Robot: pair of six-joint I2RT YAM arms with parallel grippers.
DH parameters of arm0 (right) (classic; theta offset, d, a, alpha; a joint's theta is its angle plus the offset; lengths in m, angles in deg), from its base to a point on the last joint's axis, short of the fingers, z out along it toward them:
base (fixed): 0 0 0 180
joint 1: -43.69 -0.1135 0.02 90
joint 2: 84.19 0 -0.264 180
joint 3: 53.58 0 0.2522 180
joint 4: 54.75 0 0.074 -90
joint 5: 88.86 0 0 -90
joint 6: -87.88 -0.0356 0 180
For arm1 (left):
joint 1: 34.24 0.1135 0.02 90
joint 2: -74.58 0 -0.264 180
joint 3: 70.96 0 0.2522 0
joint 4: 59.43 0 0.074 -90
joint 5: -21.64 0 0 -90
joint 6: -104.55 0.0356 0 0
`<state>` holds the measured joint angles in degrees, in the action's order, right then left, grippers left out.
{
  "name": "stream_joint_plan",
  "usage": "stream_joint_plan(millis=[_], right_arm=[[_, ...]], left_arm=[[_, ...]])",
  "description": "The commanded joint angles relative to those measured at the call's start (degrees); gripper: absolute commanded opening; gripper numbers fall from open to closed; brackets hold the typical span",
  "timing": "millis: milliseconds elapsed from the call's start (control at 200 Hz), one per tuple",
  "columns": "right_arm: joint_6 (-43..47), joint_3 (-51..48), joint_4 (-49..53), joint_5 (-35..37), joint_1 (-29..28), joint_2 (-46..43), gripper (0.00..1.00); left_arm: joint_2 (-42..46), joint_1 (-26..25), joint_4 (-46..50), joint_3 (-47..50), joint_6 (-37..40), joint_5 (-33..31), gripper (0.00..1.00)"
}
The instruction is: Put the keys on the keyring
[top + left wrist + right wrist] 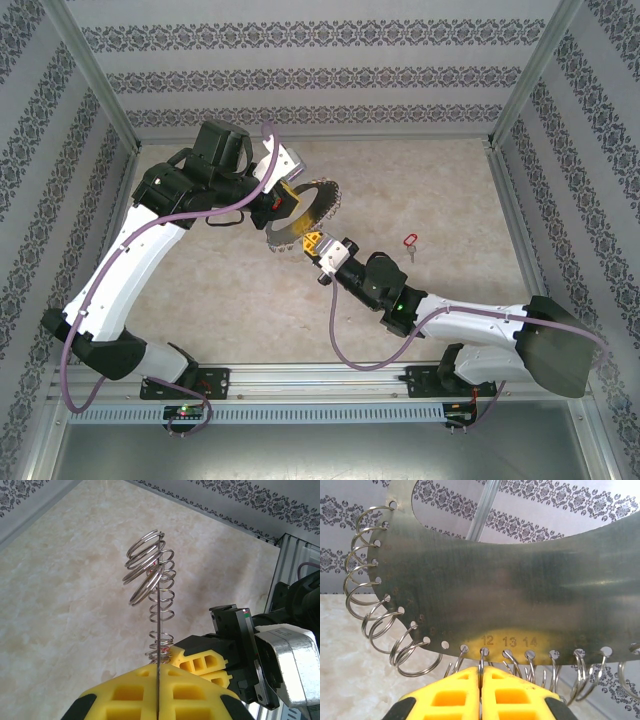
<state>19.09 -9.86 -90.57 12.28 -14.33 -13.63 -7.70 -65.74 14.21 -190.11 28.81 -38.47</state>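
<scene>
The keyring [310, 208] is a flat grey metal hoop with small silvery split rings hanging all round its rim. My left gripper [284, 205] is shut on it and holds it above the table. In the left wrist view the keyring [159, 605] stands edge-on out of the closed left gripper [158, 667]. My right gripper [312, 243] meets the hoop's lower edge. In the right wrist view the right gripper [480, 672] is shut on the split ring [482, 657] hanging from the hole marked 12 in the keyring [495, 580]. A red-headed key [407, 240] lies on the table, right of both grippers.
The beige marbled table [440, 190] is walled by patterned panels and metal posts [500, 150]. In the left wrist view the right gripper's yellow fingers [200, 662] sit close beside the left fingers. Bare table lies to the right and in front.
</scene>
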Motion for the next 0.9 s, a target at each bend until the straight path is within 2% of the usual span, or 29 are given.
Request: stream_joint_plan(millis=[0,180,285,410,565,714,899], right_arm=[[0.1,0.3,-1.7,1.0,-0.4,-0.2,0.07],[-0.1,0.3,-1.5,1.2,-0.4,-0.3,0.00],[-0.1,0.2,-1.1,1.0,-0.4,-0.3,0.00],[-0.6,-0.6,0.0,0.7,-0.4,-1.2,0.00],[-2.9,-0.8,6.1,-1.5,0.0,-4.3,0.00],[-8.1,-0.6,14.3,-8.5,2.8,-7.7,0.00],[-14.4,0.3,23.5,-19.0,8.4,-11.2,0.00]], left_arm=[[2.2,-0.6,-3.5,0.6,-1.5,0.2,0.00],[2.8,-0.6,-4.2,0.9,-2.0,0.2,0.00],[3.0,-0.6,-5.0,1.5,-3.0,-0.7,0.00],[3.6,-0.5,-8.3,4.1,-7.8,-5.7,0.00],[5.1,0.3,-14.0,9.4,-14.7,-7.2,0.00],[6.4,1.6,-19.0,14.4,-21.3,-6.1,0.00],[8.3,3.0,-25.0,22.5,-30.8,-4.9,0.08]])
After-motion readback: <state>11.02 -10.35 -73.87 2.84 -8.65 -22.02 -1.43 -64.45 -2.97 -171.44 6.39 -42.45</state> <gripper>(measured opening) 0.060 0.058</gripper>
